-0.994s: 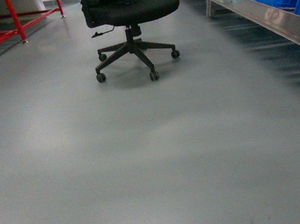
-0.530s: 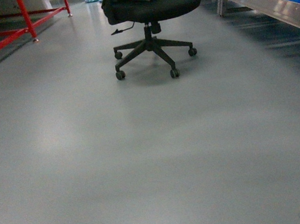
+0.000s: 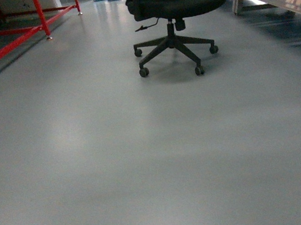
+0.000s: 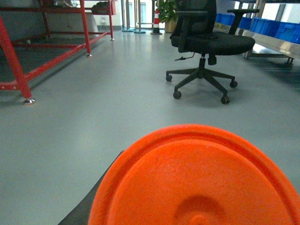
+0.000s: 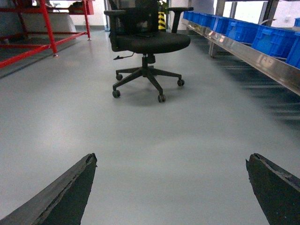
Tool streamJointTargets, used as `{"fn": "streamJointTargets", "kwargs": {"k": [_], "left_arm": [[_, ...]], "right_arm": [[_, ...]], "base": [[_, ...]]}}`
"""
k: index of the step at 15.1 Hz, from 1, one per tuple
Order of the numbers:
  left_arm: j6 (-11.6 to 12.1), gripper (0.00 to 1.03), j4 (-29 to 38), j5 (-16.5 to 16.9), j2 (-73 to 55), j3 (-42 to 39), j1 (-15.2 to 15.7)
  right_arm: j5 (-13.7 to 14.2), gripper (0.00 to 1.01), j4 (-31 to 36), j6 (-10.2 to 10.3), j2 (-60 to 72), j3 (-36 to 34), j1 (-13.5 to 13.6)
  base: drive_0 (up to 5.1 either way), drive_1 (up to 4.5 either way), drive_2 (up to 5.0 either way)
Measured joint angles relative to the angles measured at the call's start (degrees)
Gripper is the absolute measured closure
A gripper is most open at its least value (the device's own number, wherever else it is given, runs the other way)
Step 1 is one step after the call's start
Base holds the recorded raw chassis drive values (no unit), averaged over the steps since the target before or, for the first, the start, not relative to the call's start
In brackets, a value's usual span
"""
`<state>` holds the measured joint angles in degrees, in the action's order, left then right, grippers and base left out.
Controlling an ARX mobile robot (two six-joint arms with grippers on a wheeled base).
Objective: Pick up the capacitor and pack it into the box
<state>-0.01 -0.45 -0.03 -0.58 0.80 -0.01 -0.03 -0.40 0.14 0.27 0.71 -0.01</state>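
Grey smooth floor point(image 3: 146, 163) fills the head view, with a black five-wheeled office chair point(image 3: 173, 9) up ahead and a red metal frame point(image 3: 13, 39) off to the left. Blue plastic bins point(image 5: 262, 33) line a steel conveyor rail point(image 5: 253, 54) on the right. Right gripper point(image 5: 171, 187): fingers spread wide, nothing between them. Left gripper: holding the capacitor, a round orange plastic disc point(image 4: 197, 180) that blocks its camera. The pink box isn't visible in any view.

An orange disc point(image 4: 197, 180) is blocking your left wrist cam, hiding the fingers; chair point(image 3: 173, 9) top is getting cropped in head view.
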Motion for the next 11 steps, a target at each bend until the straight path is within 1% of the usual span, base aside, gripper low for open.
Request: {"fn": "streamJointTargets", "kwargs": {"k": [11], "left_arm": [[0.00,0.60,0.02,-0.02,0.00,0.00,0.00]], "right_arm": [[0.02,0.03,0.26,0.00,0.00,0.00,0.00]], "base": [[-4.9,2.48,2.5]]}}
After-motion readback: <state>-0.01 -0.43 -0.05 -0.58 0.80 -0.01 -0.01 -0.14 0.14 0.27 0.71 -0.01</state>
